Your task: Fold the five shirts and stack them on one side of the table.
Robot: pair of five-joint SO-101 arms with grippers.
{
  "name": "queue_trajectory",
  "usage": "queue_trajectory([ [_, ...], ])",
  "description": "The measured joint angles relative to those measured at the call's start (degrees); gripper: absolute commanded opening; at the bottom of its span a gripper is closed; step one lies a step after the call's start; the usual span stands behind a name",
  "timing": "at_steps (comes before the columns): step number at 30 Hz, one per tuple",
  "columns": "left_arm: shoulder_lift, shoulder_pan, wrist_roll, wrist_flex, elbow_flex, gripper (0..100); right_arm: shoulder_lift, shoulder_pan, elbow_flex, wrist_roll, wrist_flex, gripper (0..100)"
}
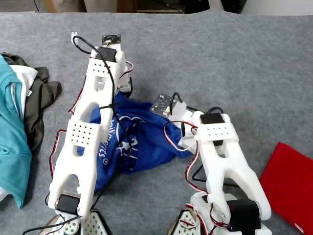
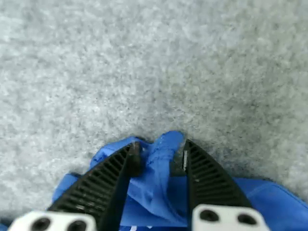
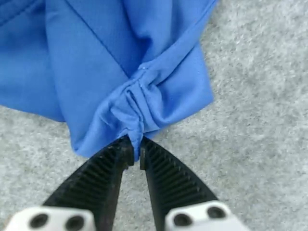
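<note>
Step in hand, as judged: spreading the blue shirt (image 1: 131, 147), which lies crumpled well apart from the shirt pile (image 1: 12, 137). Right gripper pinches its edge; left gripper is closing on it. Next: draw that edge taut and flat. The held edge runs away from the pile; the overall long axis is undeterminable.

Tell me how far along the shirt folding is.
Early. A red shirt lies flat at the right edge, possibly folded. In hand: right gripper pinches, and left gripper is closing on, the crumpled blue shirt mid-table. Left: teal shirt, white shirt and dark shirt, heaped at the left edge, unfolded.
</note>
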Motion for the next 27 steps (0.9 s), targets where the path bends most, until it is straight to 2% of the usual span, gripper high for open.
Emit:
queue_trajectory([
  [5, 0.00, -0.09, -0.09, 0.00, 0.00, 15, 0.00, 0.00, 0.00, 0.00, 0.00, 0.5],
  [9, 0.00, -0.09, -0.09, 0.00, 0.00, 2, 0.00, 0.00, 0.00, 0.00, 0.00, 0.5],
  [16, 0.00, -0.09, 2.11, 0.00, -0.62, 2, 0.00, 0.00, -0.26, 0.00, 0.97, 0.5],
  [21, -2.20, -1.58, 6.42, 0.00, -8.09, 2, -4.04, 0.00, -8.18, -0.62, 9.14, 0.5],
  [27, -12.75, -2.90, 7.91, 0.09, -14.33, 2, -13.89, 0.00, -28.84, -4.22, 23.82, 0.5],
])
